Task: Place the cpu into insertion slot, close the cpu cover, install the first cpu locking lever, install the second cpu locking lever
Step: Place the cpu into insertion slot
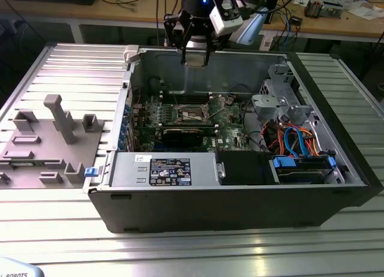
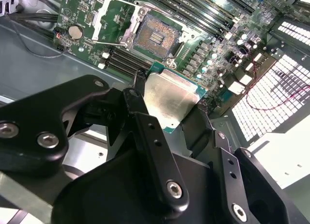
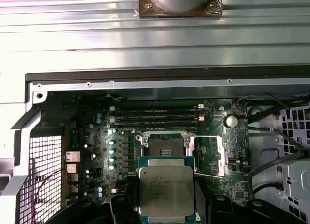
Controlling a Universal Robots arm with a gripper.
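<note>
1. In the exterior view the arm comes down from above over the far wall of the open computer case (image 1: 240, 196). The gripper (image 1: 196, 50) hangs well above the motherboard (image 1: 225, 118). What sits between its fingers is hard to tell there.
2. Both wrist views make it clear: the pincer is closed narrow on the cpu (image 2: 169, 100), one black finger (image 2: 140, 86) on each opposite edge, and the silvery face is flat and free of the board.
3. In the first wrist view the cpu hovers near the insertion slot (image 3: 166, 146) but apart from it. The slot's dark centre is bare.
4. The cpu cover (image 3: 222, 156) is swung open beside the slot.
5. In the second wrist view the gripper's black links hide the near part of the cpu.
6. In the first wrist view the picture border cuts off the chip's lower edge.
</note>
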